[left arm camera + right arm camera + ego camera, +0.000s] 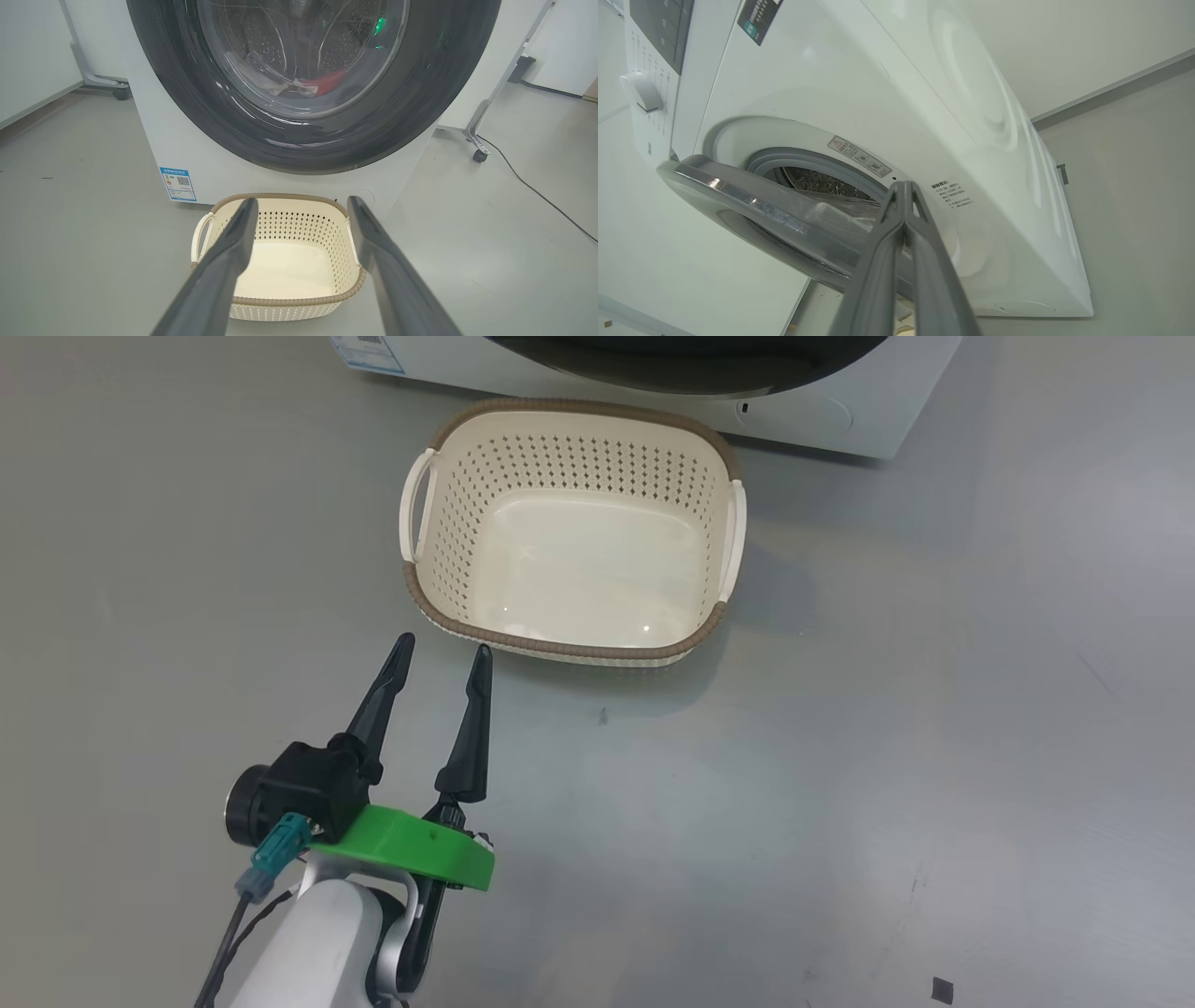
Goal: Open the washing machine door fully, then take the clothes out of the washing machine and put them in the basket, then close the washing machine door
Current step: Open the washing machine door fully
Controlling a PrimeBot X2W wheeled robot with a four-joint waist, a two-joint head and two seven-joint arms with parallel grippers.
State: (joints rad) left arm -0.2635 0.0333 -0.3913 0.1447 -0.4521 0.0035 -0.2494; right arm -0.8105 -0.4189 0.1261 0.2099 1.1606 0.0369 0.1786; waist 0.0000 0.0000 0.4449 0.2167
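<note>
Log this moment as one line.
door ajar | clothes inside washing machine | basket empty | left hand open | right hand shut at door edge

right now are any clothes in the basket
No, the basket shows its bare cream bottom, and the clothes lie behind the washing machine door glass.

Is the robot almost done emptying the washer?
No. Done: the door is cracked open, not fully. In hand: the shut right gripper sits by the door's edge, likely to swing it wider. Still to do: the clothes lie inside the washer, the basket is empty, the open left gripper hovers near it, and the door needs opening wider.
</note>
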